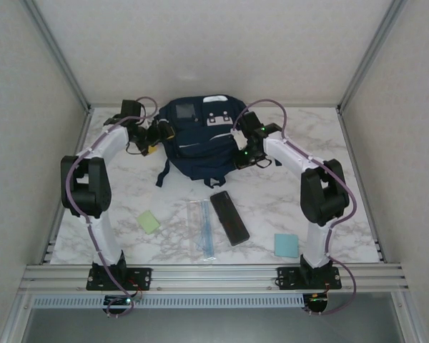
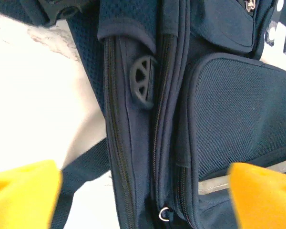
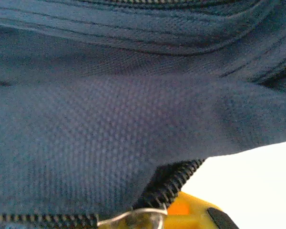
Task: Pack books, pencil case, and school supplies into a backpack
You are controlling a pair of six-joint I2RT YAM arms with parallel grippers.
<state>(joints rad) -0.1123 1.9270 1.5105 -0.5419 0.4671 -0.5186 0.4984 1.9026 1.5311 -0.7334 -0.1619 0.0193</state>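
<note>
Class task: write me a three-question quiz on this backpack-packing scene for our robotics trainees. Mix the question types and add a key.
1. True or false: the pencil case is already inside the backpack.
2. Fill in the gap: the left end effector, beside the backpack's zips, is ____ (open or shut).
3. Choose one: how many loose items lie on the table between the backpack and the arm bases? A) two B) four C) six

Key: 1 false; 2 open; 3 B.
</note>
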